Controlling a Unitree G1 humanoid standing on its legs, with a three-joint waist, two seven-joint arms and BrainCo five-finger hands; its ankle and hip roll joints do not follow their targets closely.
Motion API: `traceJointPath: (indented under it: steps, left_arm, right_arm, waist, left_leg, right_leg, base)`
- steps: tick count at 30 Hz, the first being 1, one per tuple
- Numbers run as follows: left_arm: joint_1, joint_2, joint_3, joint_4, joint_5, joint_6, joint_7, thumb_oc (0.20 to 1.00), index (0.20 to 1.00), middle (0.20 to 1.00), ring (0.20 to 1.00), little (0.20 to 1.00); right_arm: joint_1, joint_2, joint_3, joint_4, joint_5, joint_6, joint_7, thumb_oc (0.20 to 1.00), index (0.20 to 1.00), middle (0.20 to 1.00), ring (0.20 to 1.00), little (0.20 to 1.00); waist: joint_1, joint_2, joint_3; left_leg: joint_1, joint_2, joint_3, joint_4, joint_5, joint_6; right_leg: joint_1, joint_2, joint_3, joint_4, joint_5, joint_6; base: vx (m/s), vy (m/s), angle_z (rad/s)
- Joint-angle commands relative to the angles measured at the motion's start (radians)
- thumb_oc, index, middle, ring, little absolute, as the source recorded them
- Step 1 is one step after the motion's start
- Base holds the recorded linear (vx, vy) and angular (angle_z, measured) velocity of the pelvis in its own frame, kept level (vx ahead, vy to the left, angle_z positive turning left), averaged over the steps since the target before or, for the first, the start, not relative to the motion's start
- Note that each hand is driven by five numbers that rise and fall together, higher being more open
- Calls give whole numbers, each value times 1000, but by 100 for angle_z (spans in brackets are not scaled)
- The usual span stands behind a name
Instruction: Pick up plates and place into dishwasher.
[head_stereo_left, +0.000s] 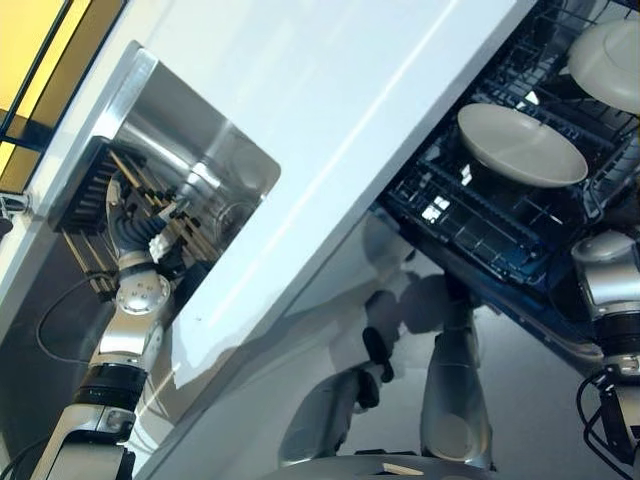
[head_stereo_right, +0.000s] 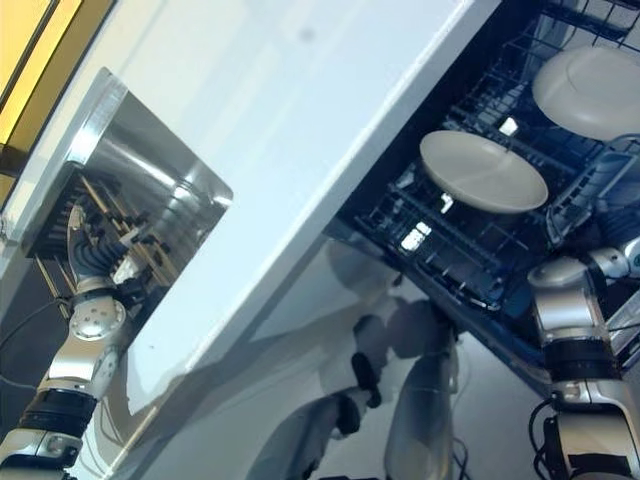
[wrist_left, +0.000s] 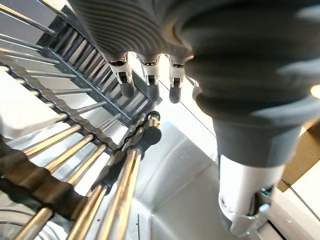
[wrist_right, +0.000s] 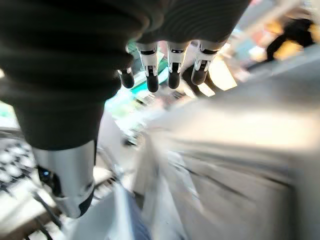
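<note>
White table (head_stereo_left: 330, 110) runs diagonally through the head views, steel sink (head_stereo_left: 200, 150) set into it. Dark dishwasher rack (head_stereo_left: 480, 220) pulled out beyond the table's edge. Two pale plates already in the rack: near plate (head_stereo_left: 522, 145) lying flat-ish across the tines, far plate (head_stereo_left: 608, 62) toward the rack's back corner, the two apart. Left robot hand (wrist_left: 145, 75) over a drying rack (wrist_left: 75, 150) of metal rods at the sink's end; fingers straight, relaxed, holding nothing. Right robot hand (wrist_right: 170, 70) near the dishwasher rack's side; fingers straight and loosely spread, nothing between them and thumb. No plate in either robot hand.
</note>
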Motion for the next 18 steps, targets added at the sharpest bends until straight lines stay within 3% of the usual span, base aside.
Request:
traceJointPath:
  steps: [1, 5, 10, 12, 14, 16, 18]
  left_arm:
    - [61, -133, -102, 7, -11, -40, 20, 1000, 1000, 1000, 1000, 1000]
    - [66, -133, -100, -3, -17, -31, 17, 1000, 1000, 1000, 1000, 1000]
    - [69, -133, -93, 9, -25, -35, 7, 1000, 1000, 1000, 1000, 1000]
    - [66, -127, -90, 7, -28, -28, 2, 1000, 1000, 1000, 1000, 1000]
    - [60, -124, -91, 11, -29, -28, 0, 1000, 1000, 1000, 1000, 1000]
    - [53, -125, -94, 15, -27, -27, 1, 1000, 1000, 1000, 1000, 1000]
    - [50, -124, -99, 17, -26, -28, 2, 1000, 1000, 1000, 1000, 1000]
  right_arm:
    - [-145, -43, 25, -85, -174, -7, 49, 1000, 1000, 1000, 1000, 1000]
    - [-178, -72, 74, -130, -263, -43, 159, 1000, 1000, 1000, 1000, 1000]
    - [-200, -78, 141, -114, -250, -62, 274, 1000, 1000, 1000, 1000, 1000]
    - [-203, -68, 164, -96, -79, -99, 343, 1000, 1000, 1000, 1000, 1000]
    - [-205, -44, 176, -75, -42, -95, 370, 1000, 1000, 1000, 1000, 1000]
    - [-204, -15, 187, -42, 89, -99, 365, 1000, 1000, 1000, 1000, 1000]
    - [-198, 10, 183, -10, 123, -82, 328, 1000, 1000, 1000, 1000, 1000]
  waist:
    - [26, -5, 104]
    - [25, -3, 104]
    - [27, -1, 104]
    - [31, 0, 104]
    - [34, 0, 104]
    - [39, 2, 104]
    - [43, 6, 104]
  left_leg:
    - [-121, -35, 17, 53, 43, 58]
    - [-121, -37, 19, 56, 46, 54]
    - [-118, -39, 20, 57, 49, 49]
    - [-121, -40, 20, 57, 51, 49]
    - [-124, -39, 20, 56, 54, 49]
    - [-131, -40, 19, 55, 56, 49]
    - [-136, -39, 19, 54, 58, 49]
  right_leg:
    - [-19, 76, -22, 138, -206, -45]
    - [-19, 76, -18, 138, -207, -44]
    - [-16, 71, -19, 140, -210, -45]
    - [-18, 68, -25, 139, -210, -47]
    - [-22, 65, -30, 140, -211, -49]
    - [-28, 63, -37, 142, -212, -52]
    - [-34, 61, -41, 145, -213, -54]
  base:
    - [5, 25, -7]
    - [1, 6, -1]
    - [0, 0, 0]
    - [0, 0, 0]
    - [0, 0, 0]
    - [0, 0, 0]
    - [0, 0, 0]
